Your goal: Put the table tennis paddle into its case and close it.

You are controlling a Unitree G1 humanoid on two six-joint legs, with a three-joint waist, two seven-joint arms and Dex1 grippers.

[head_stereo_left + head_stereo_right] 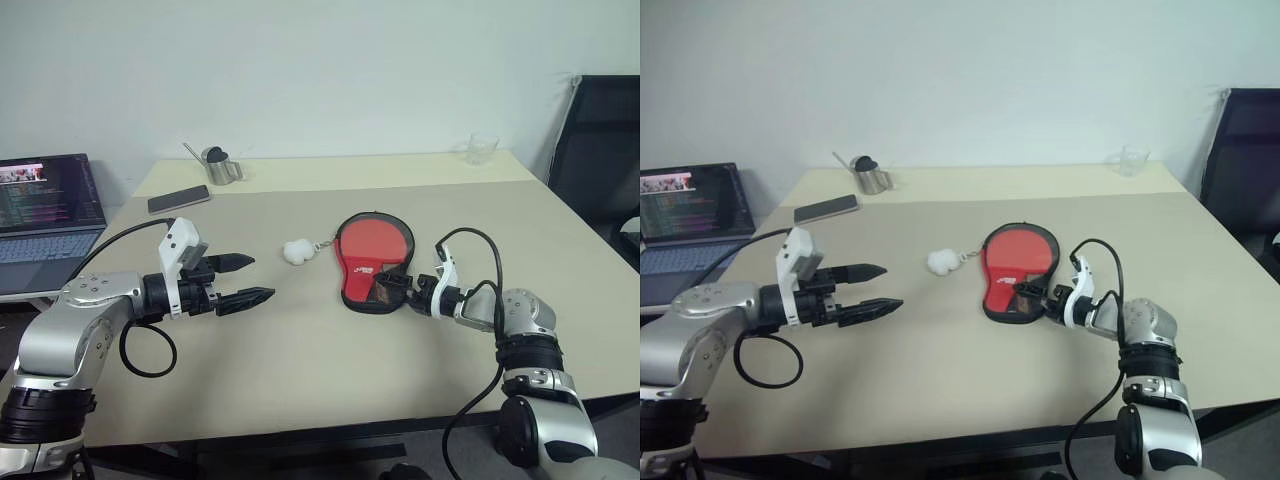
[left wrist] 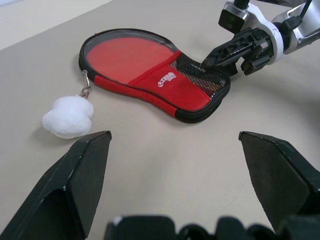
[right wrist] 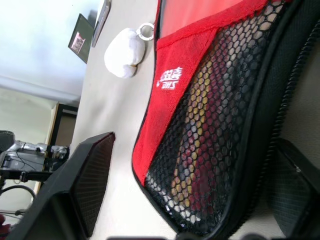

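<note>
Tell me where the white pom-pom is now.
The pom-pom lies on the table, just left of the case, between the two grippers.

A plain white wall (image 1: 330, 70) stands behind the beige table (image 1: 300, 380). A black chair (image 1: 600, 160) sits off the table's far right corner, an open laptop (image 1: 45, 215) beside its left edge.

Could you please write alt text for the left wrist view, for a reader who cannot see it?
A red paddle-shaped case lies flat on a beige table, its white pom-pom pull beside it. The right gripper reaches its fingers to the case's mesh end, while the left gripper's fingers stand wide open in the foreground.
</note>
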